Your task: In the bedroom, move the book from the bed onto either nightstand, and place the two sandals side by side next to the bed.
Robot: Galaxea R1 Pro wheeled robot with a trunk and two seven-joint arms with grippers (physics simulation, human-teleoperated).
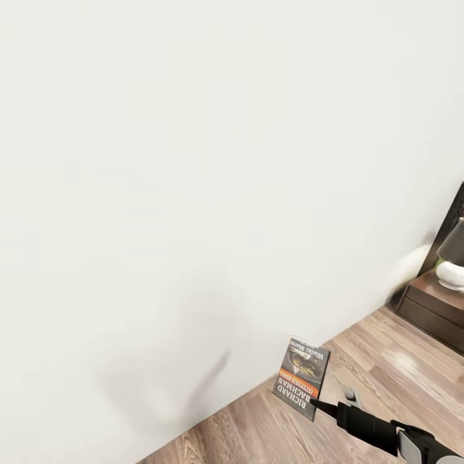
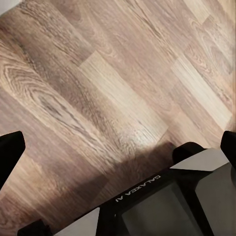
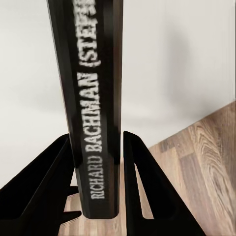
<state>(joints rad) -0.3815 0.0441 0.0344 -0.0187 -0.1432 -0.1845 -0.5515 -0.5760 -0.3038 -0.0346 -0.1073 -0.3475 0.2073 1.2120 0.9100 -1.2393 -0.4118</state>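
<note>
Right wrist view — book [image 3: 93,113] clamped between end effector [image 3: 98,162] fingers.

one book [image 1: 301,378], one nightstand [image 1: 435,308], one white-based lamp [image 1: 452,258], one right gripper [image 1: 320,407] with two jaws

The right arm reaches in from the lower right corner of the head view, its black forearm stretched forward and to the left. At its end the right pincer [image 1: 317,406] is clamped on the book [image 1: 301,377], held upright off the floor. In the right wrist view its two black fingers [image 3: 142,182] press either side of the spine. The left pincer's [image 2: 118,147] dark fingertips stand wide apart, holding nothing.
</note>
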